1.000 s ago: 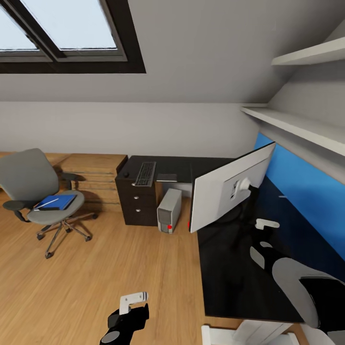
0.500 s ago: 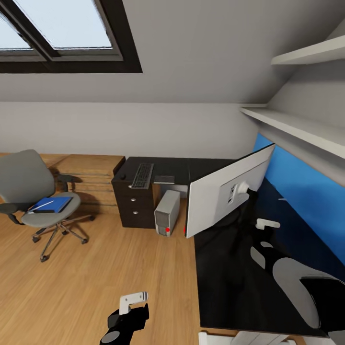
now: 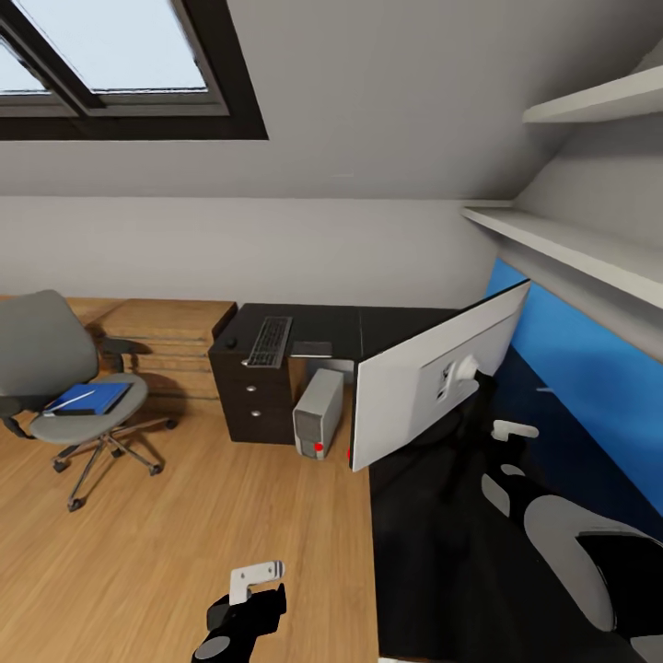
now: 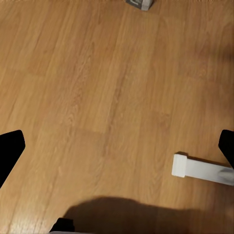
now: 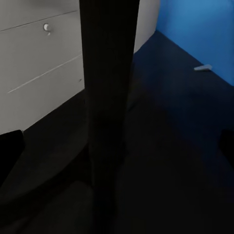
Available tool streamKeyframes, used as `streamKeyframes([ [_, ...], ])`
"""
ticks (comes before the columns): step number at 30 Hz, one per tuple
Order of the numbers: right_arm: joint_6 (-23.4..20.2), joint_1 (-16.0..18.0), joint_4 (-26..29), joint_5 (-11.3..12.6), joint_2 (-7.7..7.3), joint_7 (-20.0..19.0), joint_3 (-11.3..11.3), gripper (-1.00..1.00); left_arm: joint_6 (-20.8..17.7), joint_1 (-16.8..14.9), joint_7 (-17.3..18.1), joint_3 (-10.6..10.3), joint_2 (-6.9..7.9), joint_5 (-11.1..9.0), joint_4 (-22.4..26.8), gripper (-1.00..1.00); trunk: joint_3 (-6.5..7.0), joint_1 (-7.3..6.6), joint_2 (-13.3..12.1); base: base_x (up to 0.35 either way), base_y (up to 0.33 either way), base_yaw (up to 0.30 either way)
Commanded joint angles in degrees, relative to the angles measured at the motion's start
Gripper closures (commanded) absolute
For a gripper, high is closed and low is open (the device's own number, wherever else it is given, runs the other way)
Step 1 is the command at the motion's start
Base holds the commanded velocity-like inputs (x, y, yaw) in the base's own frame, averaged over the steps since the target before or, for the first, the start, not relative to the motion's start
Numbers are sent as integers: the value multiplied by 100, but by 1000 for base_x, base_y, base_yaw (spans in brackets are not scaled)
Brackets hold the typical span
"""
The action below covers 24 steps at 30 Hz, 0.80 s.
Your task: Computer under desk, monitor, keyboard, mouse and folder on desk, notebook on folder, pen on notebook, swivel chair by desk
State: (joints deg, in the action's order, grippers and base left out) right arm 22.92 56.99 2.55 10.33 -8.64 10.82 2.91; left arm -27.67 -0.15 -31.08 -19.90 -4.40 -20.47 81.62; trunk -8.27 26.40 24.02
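The head view looks across an attic bedroom with a skylight (image 3: 110, 55) set in the sloped wall and a light wood floor (image 3: 184, 534). The glossy black desk (image 3: 442, 571) runs along the right under a blue wall panel (image 3: 589, 387) and white shelves (image 3: 571, 244), then turns left at the far end, where its drawer block (image 3: 247, 396) stands. On the near stretch of the desk the monitor (image 3: 433, 382) stands with its pale back to the camera. On the far stretch the keyboard (image 3: 268, 341) lies over the drawer block, the mouse (image 3: 229, 343) just to its left and the dark notebook (image 3: 311, 349) just to its right. The computer (image 3: 318, 412) stands on the floor under the desk, right of the drawers, a red light on its front.

At the far left the swivel chair (image 3: 64, 387) stands well apart from the desk, in front of a light-wood cabinet (image 3: 166, 331). The blue folder (image 3: 87, 399) lies on its seat with the pen (image 3: 74, 399) on top.

The left gripper (image 3: 256, 575) hangs over the bare floor at the near edge; its wrist view shows dark fingertips (image 4: 9, 148) spread wide apart with nothing between them. The right gripper (image 3: 513, 430) hovers above the desk just right of the monitor, and its wrist view likewise shows the tips set far apart, empty, facing the monitor's dark stand (image 5: 109, 107).
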Motion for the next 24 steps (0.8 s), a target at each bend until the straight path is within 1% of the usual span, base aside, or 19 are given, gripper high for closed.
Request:
streamKeyframes([
  [1, 19, 5, -4, 44, -1, 6, 34, -100, -10, -3, -47, -6, 0, -54, 8, -100, -11, 4, 11, 120, -8, 0],
  [5, 19, 5, -5, 41, -5, 7, 34, -100, -10, -3, -47, -6, 0, -55, 4, -100, -11, 4, 11, 151, -11, 0],
  [13, 19, 5, -8, 41, -6, 4, 34, -100, -10, -3, -43, -6, 0, -54, -4, -100, -11, 4, 11, 45, -2, 0],
  [18, 19, 5, -8, 40, -6, 7, 34, -100, -10, -3, -40, -6, 0, -54, -5, -100, -11, 4, 11, 201, 0, 0],
  [24, 21, 5, -4, 41, -6, 8, 34, -100, -10, -3, -47, -6, 0, -54, -6, -100, -11, 4, 11, 40, 0, 0],
])
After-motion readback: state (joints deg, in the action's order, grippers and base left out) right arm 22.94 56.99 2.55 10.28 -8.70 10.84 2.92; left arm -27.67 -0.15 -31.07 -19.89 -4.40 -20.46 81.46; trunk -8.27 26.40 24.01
